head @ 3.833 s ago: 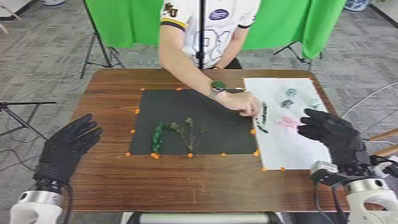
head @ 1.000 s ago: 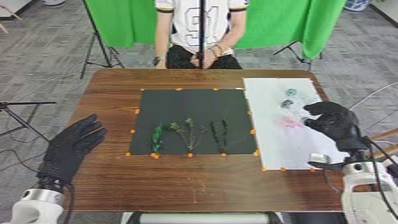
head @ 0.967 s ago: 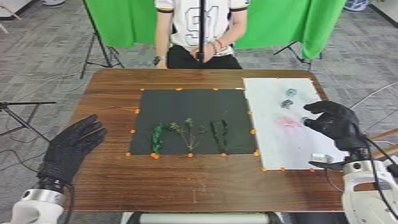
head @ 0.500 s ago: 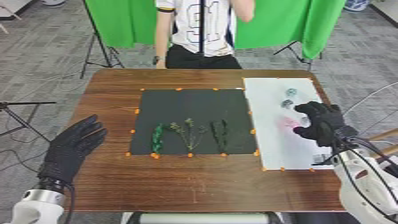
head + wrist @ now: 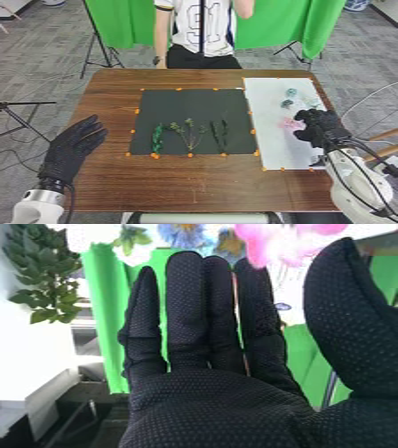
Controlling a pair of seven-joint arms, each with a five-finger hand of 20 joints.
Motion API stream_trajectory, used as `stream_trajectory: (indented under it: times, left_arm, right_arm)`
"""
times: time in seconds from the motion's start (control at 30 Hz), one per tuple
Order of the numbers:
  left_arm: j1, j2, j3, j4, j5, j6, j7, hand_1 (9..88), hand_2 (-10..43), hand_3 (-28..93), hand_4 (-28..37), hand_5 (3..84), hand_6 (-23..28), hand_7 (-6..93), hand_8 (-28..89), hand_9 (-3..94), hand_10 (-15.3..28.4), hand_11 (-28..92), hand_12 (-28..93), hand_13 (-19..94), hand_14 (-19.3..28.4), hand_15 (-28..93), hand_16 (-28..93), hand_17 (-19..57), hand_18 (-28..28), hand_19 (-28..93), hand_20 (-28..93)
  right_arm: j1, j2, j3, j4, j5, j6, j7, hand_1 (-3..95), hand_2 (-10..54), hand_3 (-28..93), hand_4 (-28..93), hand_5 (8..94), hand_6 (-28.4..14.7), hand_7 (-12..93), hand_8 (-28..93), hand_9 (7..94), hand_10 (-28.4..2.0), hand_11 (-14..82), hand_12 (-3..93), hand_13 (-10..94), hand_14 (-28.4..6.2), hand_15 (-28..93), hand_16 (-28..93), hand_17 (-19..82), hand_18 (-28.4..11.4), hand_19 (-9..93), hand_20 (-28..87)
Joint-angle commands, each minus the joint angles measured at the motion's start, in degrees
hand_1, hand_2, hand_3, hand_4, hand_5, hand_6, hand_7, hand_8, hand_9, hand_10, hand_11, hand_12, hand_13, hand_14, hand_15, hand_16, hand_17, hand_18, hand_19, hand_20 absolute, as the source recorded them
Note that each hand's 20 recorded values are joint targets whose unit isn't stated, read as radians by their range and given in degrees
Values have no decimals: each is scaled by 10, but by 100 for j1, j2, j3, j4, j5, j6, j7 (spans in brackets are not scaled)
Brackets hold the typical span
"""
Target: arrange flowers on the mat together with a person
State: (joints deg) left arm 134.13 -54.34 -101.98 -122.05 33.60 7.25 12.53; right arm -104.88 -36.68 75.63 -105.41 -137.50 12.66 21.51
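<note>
In the head view, the dark mat (image 5: 191, 107) carries a leafy green sprig (image 5: 157, 138), a thin branching sprig (image 5: 189, 135) and a dark green stem (image 5: 219, 136), side by side near its robot-side edge. My right hand (image 5: 322, 131) is over the right part of the white sheet (image 5: 274, 150), beside the pink flower (image 5: 290, 123). Small bluish flowers (image 5: 291, 93) lie farther up that sheet. My left hand (image 5: 73, 150) stays open left of the mat. The right wrist view has my right hand (image 5: 213, 399) with straight fingers, pink petals (image 5: 306, 230) and a blue flower (image 5: 182, 234) beyond them.
Orange tabs (image 5: 155, 155) mark the borders of the mat and sheet on the wooden table (image 5: 191, 185). Green leaves (image 5: 49, 279) appear in the right wrist view. A person sits across the table, hands off the flowers.
The person's hand, earlier over the mat's right edge with a dark stem, has withdrawn, and the stem lies on the mat. My right hand has shifted slightly left and nearer the robot.
</note>
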Motion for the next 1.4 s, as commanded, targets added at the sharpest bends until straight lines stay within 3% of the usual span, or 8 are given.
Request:
stream_trajectory:
  times: [0.03,0.17,0.3,0.47,0.7,0.97,1.17,1.4]
  left_arm:
    - [67,3,29,0,-14,38,-1,286,14,728,-194,406,59,181,-92,341,141,278,125,275,159,378,-19,-71,206,481,97]
    - [40,3,45,10,-16,24,-15,286,14,728,-195,406,60,181,-92,341,142,277,125,275,160,378,-19,-70,206,482,97]
    - [45,11,42,6,-25,35,-2,286,14,728,-195,406,60,181,-92,341,141,277,125,275,160,377,-19,-71,206,481,97]
    - [80,65,-39,-12,-41,52,17,286,15,728,-195,407,60,182,-92,341,142,277,125,275,160,378,-19,-71,206,482,97]
    - [188,205,-310,-64,-54,82,3,285,16,727,-196,408,60,181,-92,342,142,276,125,275,160,377,-19,-71,206,481,97]
    - [402,430,-690,-122,-68,122,-122,285,17,727,-195,407,60,181,-92,341,141,277,125,275,161,375,-19,-71,206,481,97]
    - [380,499,-671,-105,-81,186,-117,285,17,726,-195,408,60,180,-92,341,141,276,125,275,161,376,-18,-71,206,481,97]
    - [318,586,-559,-90,-93,235,-64,285,17,727,-196,407,60,180,-92,341,143,275,125,275,161,377,-18,-71,206,481,97]
  right_arm:
    - [350,121,-445,291,-149,370,54,333,-95,883,-283,444,17,416,-193,440,-96,463,296,424,-69,690,205,188,-160,646,392]
    - [537,105,-667,416,-161,387,96,365,-95,873,-283,485,33,440,-201,485,-94,487,304,464,-63,696,216,204,-156,655,396]
    - [709,91,-928,610,-187,867,156,449,-95,793,-282,554,51,505,-52,636,-64,354,488,552,-48,638,341,230,-151,661,406]
    - [811,57,-1014,625,-215,1126,139,503,-95,794,-283,673,54,497,-22,751,-53,327,537,638,-49,647,393,275,-151,694,424]
    - [1436,-8,-1440,536,-265,1507,176,495,-95,815,-283,688,51,501,-33,769,-58,329,543,647,-49,657,399,280,-154,704,433]
    - [3545,-378,-3112,602,-7,2200,-437,492,-95,824,-283,695,48,499,-34,772,-56,330,545,647,-51,661,402,281,-155,707,438]
    - [5291,-1216,-4771,1121,368,2162,-1256,491,-95,825,-283,691,49,501,-37,769,-59,329,546,646,-51,659,405,279,-155,705,439]
    - [6395,-2187,-6167,1513,610,2046,-1898,491,-95,822,-283,689,51,506,-40,769,-58,327,544,647,-49,659,403,279,-153,702,438]
